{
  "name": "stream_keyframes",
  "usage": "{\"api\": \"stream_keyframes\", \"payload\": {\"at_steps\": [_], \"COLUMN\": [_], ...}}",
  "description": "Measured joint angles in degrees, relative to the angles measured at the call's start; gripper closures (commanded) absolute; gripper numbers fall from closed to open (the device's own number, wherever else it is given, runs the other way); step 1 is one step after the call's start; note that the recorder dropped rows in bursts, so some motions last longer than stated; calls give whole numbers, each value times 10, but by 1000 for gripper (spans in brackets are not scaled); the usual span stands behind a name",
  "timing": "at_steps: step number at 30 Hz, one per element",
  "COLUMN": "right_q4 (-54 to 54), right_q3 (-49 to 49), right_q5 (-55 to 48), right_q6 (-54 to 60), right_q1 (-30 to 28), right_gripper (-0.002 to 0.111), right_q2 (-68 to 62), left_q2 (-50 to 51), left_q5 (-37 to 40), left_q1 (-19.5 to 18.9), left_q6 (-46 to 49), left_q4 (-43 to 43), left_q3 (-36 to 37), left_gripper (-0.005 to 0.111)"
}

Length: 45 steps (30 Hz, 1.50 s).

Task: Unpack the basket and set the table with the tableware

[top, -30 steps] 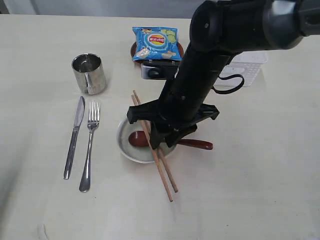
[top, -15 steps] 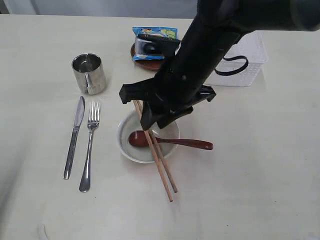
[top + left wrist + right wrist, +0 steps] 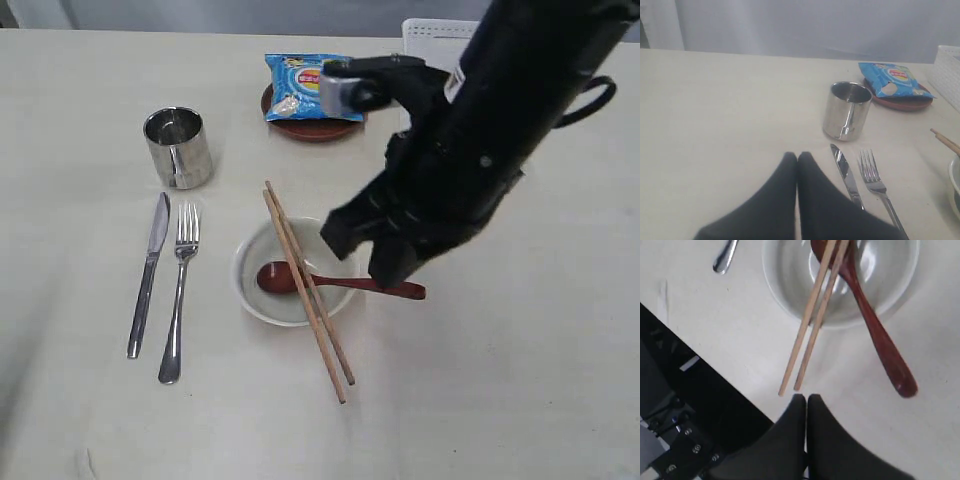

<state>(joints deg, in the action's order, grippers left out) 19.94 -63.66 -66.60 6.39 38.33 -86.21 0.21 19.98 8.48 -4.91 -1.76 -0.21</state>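
Note:
A cream bowl (image 3: pixel 262 290) sits on the table (image 3: pixel 500 400) with a reddish-brown spoon (image 3: pixel 340 283) in it and chopsticks (image 3: pixel 310 300) lying across its rim. A knife (image 3: pixel 149 272), a fork (image 3: pixel 179 290) and a steel mug (image 3: pixel 178 147) lie to its left. The small brown plate (image 3: pixel 315 128) is under a blue chip bag (image 3: pixel 305 88). Only a corner of the white basket (image 3: pixel 435 30) shows behind the right arm. My right gripper (image 3: pixel 392 270) (image 3: pixel 806 397) hangs shut and empty, just right of the bowl (image 3: pixel 785 300) and beyond the chopsticks' ends (image 3: pixel 812 325). My left gripper (image 3: pixel 797 156) is shut and empty, near the knife (image 3: pixel 846 172).
The right arm's bulk covers the table between the bowl and the basket. In the right wrist view the table's near edge and dark equipment below it (image 3: pixel 685 405) lie close to the chopstick tips. The basket wall (image 3: pixel 946 75) shows beside the chip bag (image 3: pixel 892 82).
My right gripper has risen off the bowl and swung right, and its jaws have gone from open to shut. The chopsticks stay lying across the bowl.

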Motion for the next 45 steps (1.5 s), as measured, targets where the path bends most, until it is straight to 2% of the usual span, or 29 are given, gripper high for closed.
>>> {"api": "stream_keyframes", "payload": {"at_steps": [3, 5, 8, 10, 12, 23, 45], "right_q4": [-1, -4, -4, -4, -5, 18, -1], "right_q3": [53, 99, 149, 171, 190, 198, 198], "right_q5": [0, 7, 39, 82, 120, 224, 251], "right_q6": [9, 13, 26, 27, 27, 44, -8], "right_q1": [9, 38, 118, 151, 158, 160, 160], "right_gripper": [109, 109, 109, 109, 109, 109, 109], "right_q2": [34, 66, 80, 72, 52, -31, -37], "left_q2": [0, 0, 0, 0, 0, 0, 0], "left_q5": [0, 0, 0, 0, 0, 0, 0], "left_q1": [0, 0, 0, 0, 0, 0, 0], "left_q6": [0, 0, 0, 0, 0, 0, 0], "left_q4": [0, 0, 0, 0, 0, 0, 0], "left_q3": [0, 0, 0, 0, 0, 0, 0], "left_gripper": [107, 107, 107, 107, 107, 107, 107]}}
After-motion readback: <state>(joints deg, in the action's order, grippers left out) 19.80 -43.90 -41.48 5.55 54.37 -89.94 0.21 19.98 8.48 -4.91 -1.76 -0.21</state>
